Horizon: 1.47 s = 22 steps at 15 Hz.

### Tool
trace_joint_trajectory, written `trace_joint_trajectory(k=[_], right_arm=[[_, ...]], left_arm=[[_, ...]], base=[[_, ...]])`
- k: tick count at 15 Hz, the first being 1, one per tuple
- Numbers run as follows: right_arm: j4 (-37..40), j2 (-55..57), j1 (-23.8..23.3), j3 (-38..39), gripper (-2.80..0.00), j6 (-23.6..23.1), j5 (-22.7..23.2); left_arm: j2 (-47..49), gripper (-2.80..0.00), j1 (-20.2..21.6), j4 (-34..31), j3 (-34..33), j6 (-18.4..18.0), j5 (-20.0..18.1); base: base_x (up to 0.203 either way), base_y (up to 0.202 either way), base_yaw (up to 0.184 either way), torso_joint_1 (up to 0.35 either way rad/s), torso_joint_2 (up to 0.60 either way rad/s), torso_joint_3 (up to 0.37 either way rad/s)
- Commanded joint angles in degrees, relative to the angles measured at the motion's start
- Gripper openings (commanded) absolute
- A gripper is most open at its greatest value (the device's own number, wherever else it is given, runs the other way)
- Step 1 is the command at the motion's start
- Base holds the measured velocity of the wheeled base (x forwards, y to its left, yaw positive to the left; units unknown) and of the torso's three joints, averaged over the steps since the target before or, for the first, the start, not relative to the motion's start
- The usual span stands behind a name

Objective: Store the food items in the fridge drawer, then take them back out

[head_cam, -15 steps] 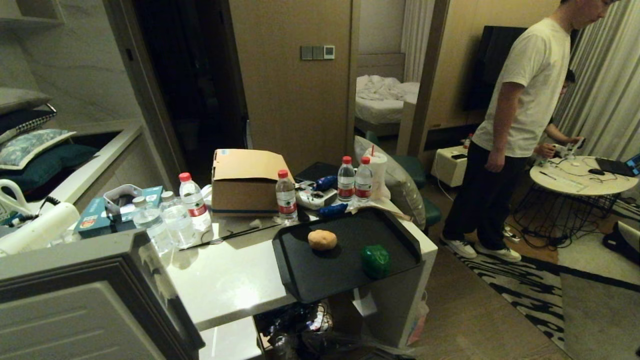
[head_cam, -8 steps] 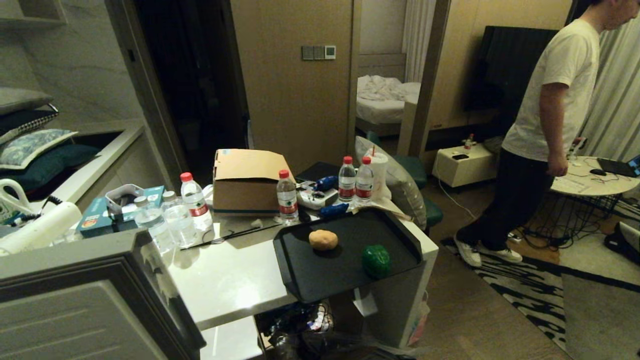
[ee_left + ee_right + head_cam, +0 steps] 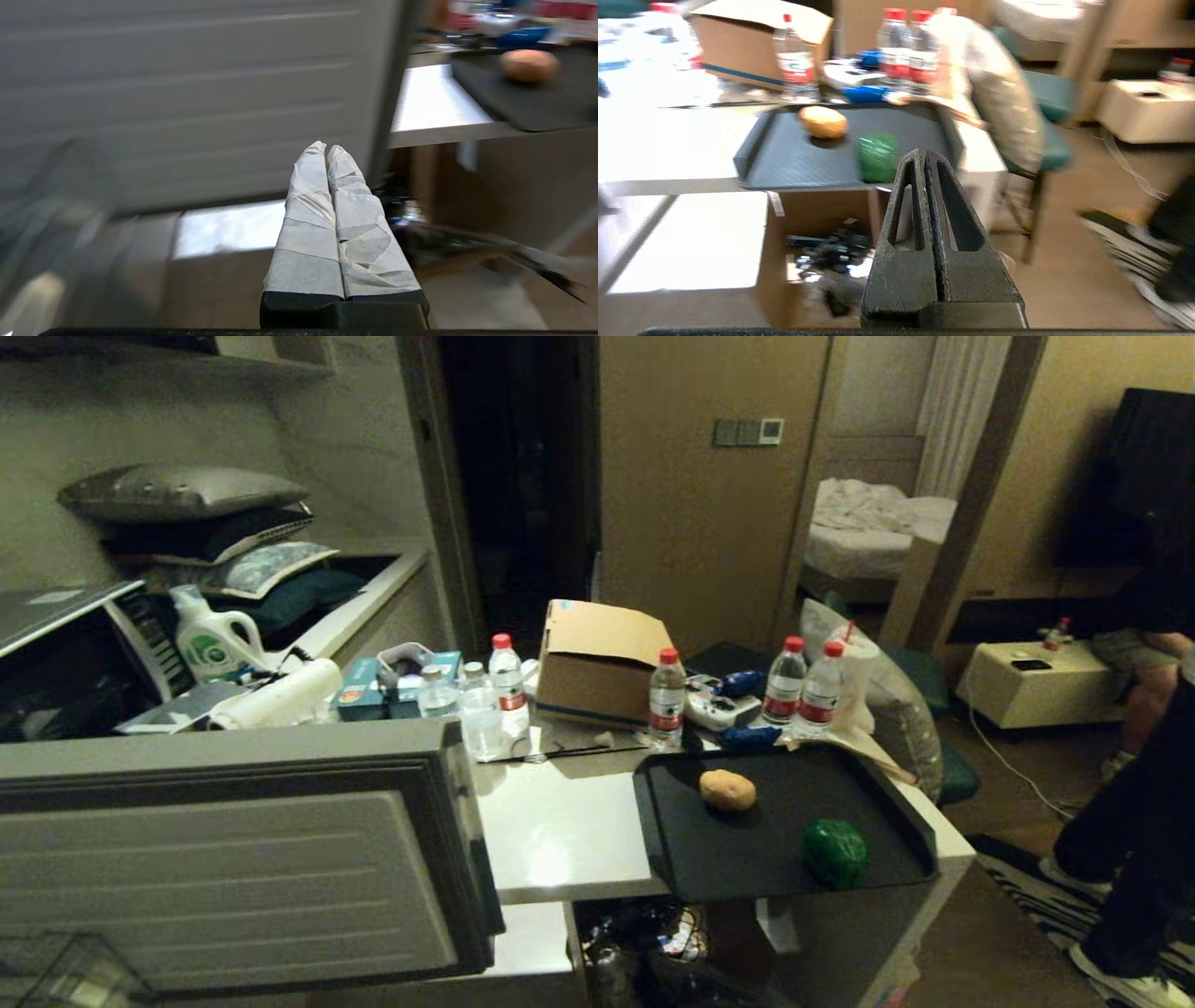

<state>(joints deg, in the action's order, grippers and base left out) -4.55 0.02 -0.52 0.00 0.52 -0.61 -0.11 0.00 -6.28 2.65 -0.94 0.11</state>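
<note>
The two food items lie on a black tray (image 3: pixel 747 868) on the white counter: a lumpy orange-tan piece (image 3: pixel 727 790) and a glossy dark-green one (image 3: pixel 834 851) near the tray's front right. Neither gripper shows in the head view. My left gripper (image 3: pixel 326 148), with white-wrapped fingers, is shut and empty, low in front of the grey fridge panel (image 3: pixel 187 93); the orange-tan piece (image 3: pixel 529 65) lies far off to its side. My right gripper (image 3: pixel 921 153) is shut and empty, below the counter's edge, facing the green piece (image 3: pixel 878 156) and the orange-tan one (image 3: pixel 823 122). The fridge drawer is out of view.
The grey fridge (image 3: pixel 233 859) fills the near left. Water bottles (image 3: pixel 667 709), a cardboard box (image 3: pixel 597 663) and small clutter crowd the counter's back. A cushioned chair (image 3: pixel 896 709) stands right of the counter. A person's legs (image 3: pixel 1130 859) are at the right edge.
The whole head view has swung left, so the fridge fills more of the picture and the counter sits further right. The person walked to the right edge. The food items stay on the tray.
</note>
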Motion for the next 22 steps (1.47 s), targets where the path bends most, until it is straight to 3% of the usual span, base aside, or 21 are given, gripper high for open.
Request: trace_joint_trajectory(k=[1,22], right_arm=[[-0.02,-0.02,0.0,1.58,-2.8,0.0,-0.01],[-0.02,-0.02,0.0,1.5,-2.8,0.09,-0.01]], left_arm=[[0.11,-2.8,0.0,-0.05,-0.01,-0.03,-0.02],[0.11,-2.8,0.0,0.04,-0.01,0.24,0.14]], base=[[-0.001,-0.008,0.173,0.007,0.0,0.002],[0.001,-0.008,0.175,0.003,0.0,0.002]])
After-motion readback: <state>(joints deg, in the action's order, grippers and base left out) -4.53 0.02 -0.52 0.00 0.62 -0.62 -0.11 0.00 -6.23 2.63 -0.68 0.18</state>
